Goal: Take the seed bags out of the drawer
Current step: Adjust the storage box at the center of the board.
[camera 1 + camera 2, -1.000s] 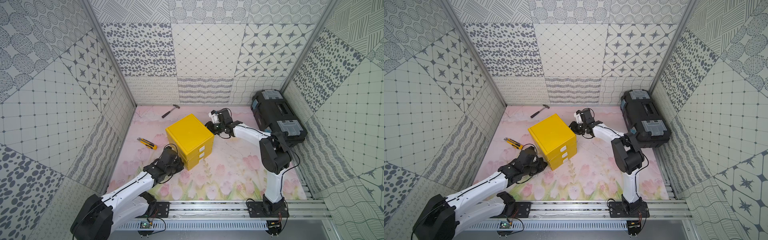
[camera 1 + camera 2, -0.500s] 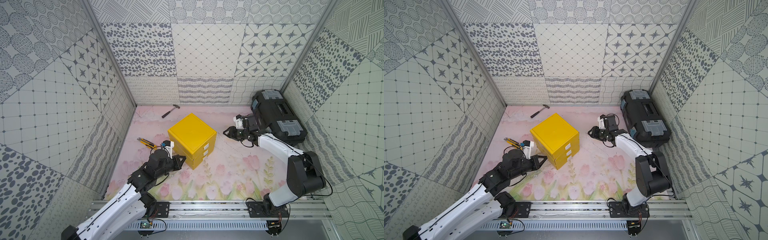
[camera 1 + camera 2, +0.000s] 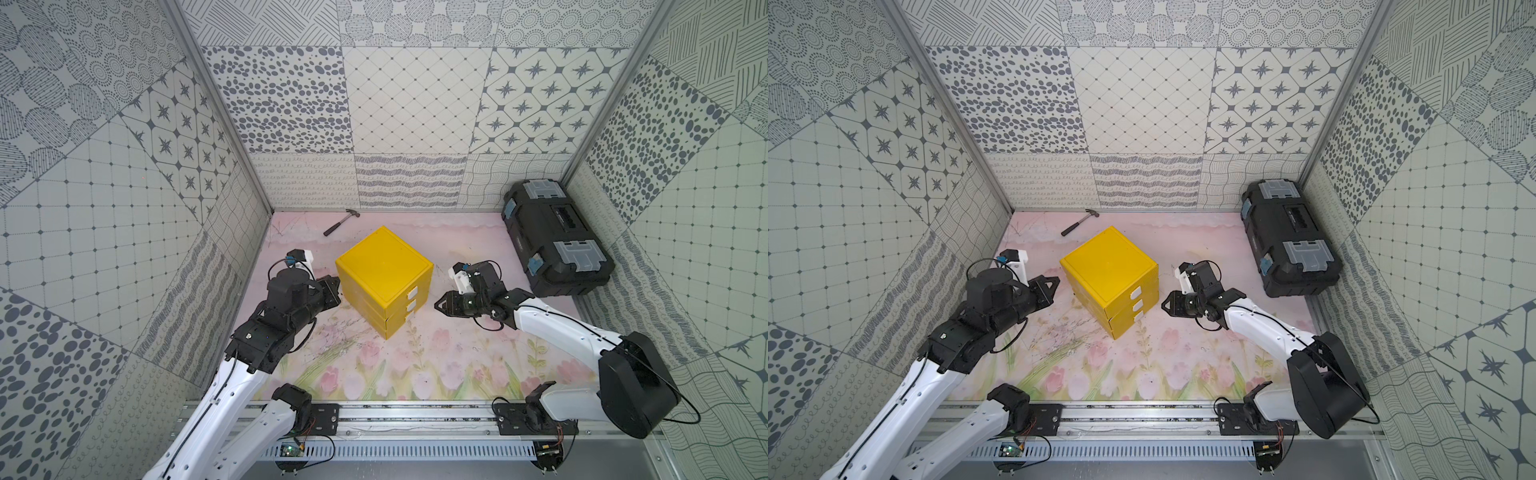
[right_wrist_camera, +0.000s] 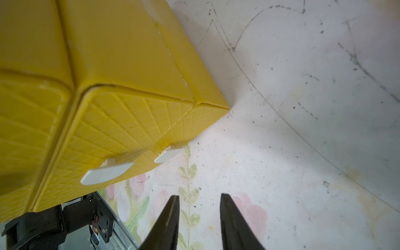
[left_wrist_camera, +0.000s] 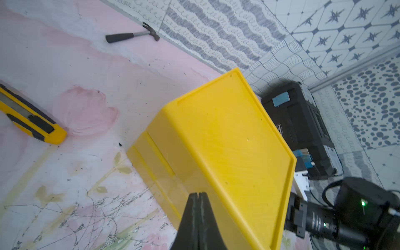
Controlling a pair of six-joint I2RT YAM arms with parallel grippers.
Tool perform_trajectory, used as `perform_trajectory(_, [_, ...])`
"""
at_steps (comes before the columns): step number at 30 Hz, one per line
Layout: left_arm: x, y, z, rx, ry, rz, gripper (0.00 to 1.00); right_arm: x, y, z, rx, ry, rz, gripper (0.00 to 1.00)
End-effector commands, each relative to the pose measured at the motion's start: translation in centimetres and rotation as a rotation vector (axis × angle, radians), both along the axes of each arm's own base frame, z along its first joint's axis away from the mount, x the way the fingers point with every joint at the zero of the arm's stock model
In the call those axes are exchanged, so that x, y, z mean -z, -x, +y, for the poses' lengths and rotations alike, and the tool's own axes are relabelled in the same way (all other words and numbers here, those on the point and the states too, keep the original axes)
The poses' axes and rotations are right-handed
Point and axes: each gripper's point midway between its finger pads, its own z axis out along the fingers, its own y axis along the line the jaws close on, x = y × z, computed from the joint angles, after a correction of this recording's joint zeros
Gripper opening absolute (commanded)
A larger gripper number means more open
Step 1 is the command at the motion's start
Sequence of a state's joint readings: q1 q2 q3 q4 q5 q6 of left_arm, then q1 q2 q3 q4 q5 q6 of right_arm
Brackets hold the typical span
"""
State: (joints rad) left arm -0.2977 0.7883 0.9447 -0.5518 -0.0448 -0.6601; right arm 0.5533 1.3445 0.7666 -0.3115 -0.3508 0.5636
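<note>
Our left gripper (image 5: 197,194) pressed together beside the yellow drawer cabinet (image 3: 384,266); our right gripper (image 4: 200,195) spread, empty, near its white handles (image 4: 107,173).

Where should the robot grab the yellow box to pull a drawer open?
Probably by a white tab on the front of the yellow drawer box, coming straight at that face, where the open right gripper points. The tabs are thin flat lips sticking out, so pinch one across its flat sides.
</note>
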Motion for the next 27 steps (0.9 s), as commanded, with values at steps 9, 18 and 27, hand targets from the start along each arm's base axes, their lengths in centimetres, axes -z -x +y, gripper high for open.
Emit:
perform_trajectory(9, [4.9,-8.1,4.5,-0.081,0.139,0.178,0.00,-1.8,-1.0,2.4,-0.005,-0.039,-0.062,0.35])
perform_trajectory(18, [9.3,-11.4,3.6,-0.030,0.198,0.260,0.00,-3.2,-3.4,4.0,-0.014,-0.042,-0.094,0.34])
perform_trajectory(27, [12.4,-12.4,2.3,0.044,0.230,0.320,0.00,-3.6,-6.2,4.8,-0.008,0.006,-0.118,0.34])
